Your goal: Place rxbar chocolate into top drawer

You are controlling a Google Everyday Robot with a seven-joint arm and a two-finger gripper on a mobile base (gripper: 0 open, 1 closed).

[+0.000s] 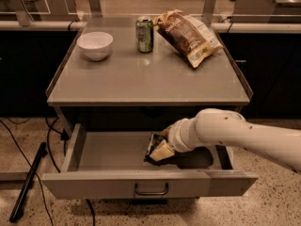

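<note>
The top drawer (113,149) of the grey metal table is pulled open, with its flat front panel and dark bail handle (151,190) facing me. My gripper (158,150) reaches down into the drawer from the right, just right of its middle. It is shut on the rxbar chocolate (152,146), a small dark bar with pale lettering. The bar stands tilted, with its lower end at the drawer floor. The white arm (235,131) crosses the right part of the drawer and hides it.
On the tabletop (146,79) stand a white bowl (95,44) at the back left, a green can (144,34) at the back middle and a large crinkled brown-and-yellow chip bag (188,36) at the back right. A black pole (28,182) and cables lie on the floor at the left.
</note>
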